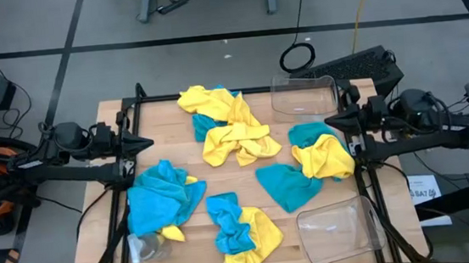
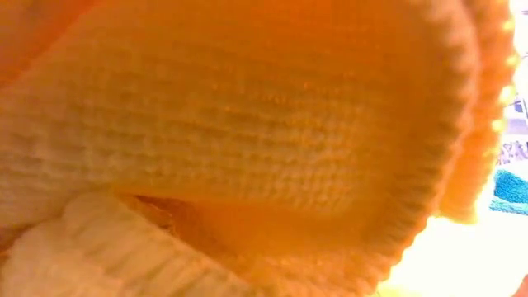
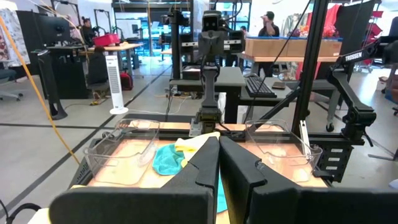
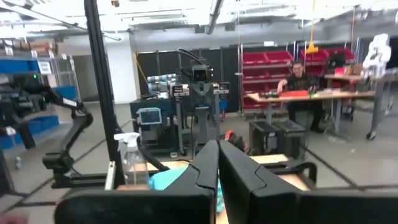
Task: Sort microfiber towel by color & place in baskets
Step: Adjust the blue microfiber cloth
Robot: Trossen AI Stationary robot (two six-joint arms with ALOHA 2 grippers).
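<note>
Yellow and turquoise microfiber towels lie crumpled in heaps on the wooden table: one at the far middle (image 1: 221, 120), one on the right (image 1: 318, 162), one at the near left (image 1: 164, 197), one at the near middle (image 1: 241, 229). Two clear baskets stand on the right side, one at the far edge (image 1: 304, 96), one at the near edge (image 1: 338, 229). My left gripper (image 1: 150, 142) hovers shut at the left edge, pointing level toward the right. My right gripper (image 1: 327, 122) hovers shut at the right edge, facing it. A yellow towel (image 2: 247, 132) fills the low view.
A clear spray bottle stands at the near left corner. A black frame (image 1: 134, 106) rims the table. Beyond it are a keyboard (image 1: 356, 65) and a seated person (image 4: 301, 78) at a bench.
</note>
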